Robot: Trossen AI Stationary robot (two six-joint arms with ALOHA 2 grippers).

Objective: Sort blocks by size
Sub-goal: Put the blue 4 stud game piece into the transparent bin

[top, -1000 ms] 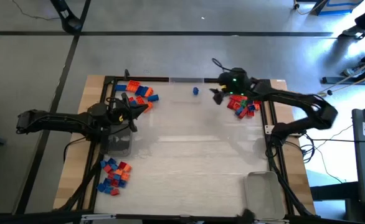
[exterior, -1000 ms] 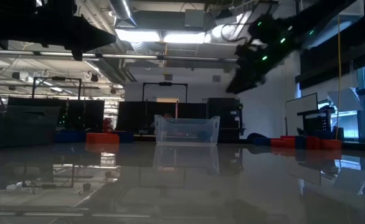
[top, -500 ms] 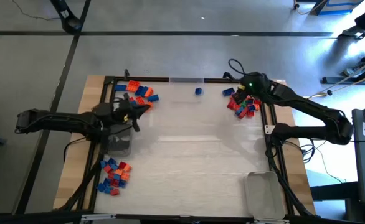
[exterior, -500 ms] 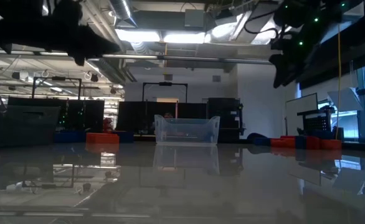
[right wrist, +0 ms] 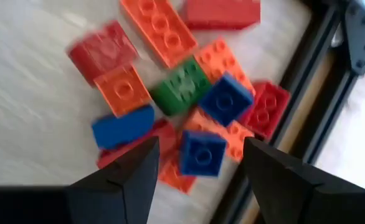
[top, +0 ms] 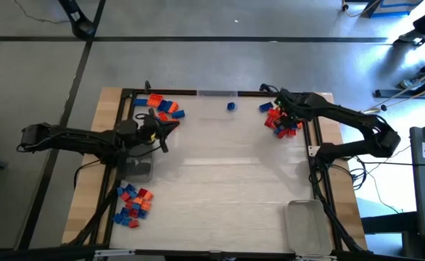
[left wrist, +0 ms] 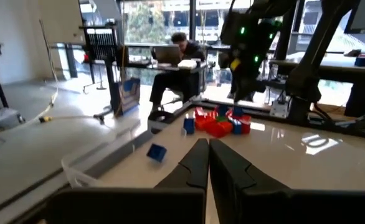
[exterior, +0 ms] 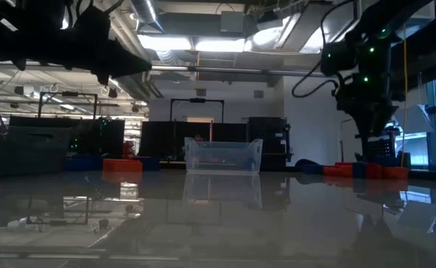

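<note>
From above, a pale glossy table (top: 220, 181) edged by a dark metal frame fills the middle, with grey floor around it. The right gripper (top: 280, 110) sits directly over a heap of red, orange and blue blocks (top: 283, 125) at the far right corner. A single blue block (top: 230, 106) lies apart from it toward the table's middle. The left gripper (top: 162, 133) hovers just beside another pile of blocks (top: 162, 106) at the far left, and a third pile (top: 133, 204) lies well in front of it, toward the front edge. A clear tray (top: 304, 225) rests at the front right.

At table height, the surface shines like a mirror under a ceiling of pipes and strip lights. A clear bin (exterior: 223, 155) stands at the far edge, and the right arm (exterior: 367, 89) hangs over low red and blue bricks.

From the left wrist, its fingers (left wrist: 198, 168) are pressed together, empty. Ahead lie the lone blue brick and the far heap, and beyond the table a person (left wrist: 179, 53) sits at a desk.

From the right wrist, its fingers (right wrist: 126, 177) are spread wide, holding nothing. Between and just past them lie studded plastic bricks: square blue ones (right wrist: 202, 152), a green one (right wrist: 182, 84), a long orange one (right wrist: 157, 28).
</note>
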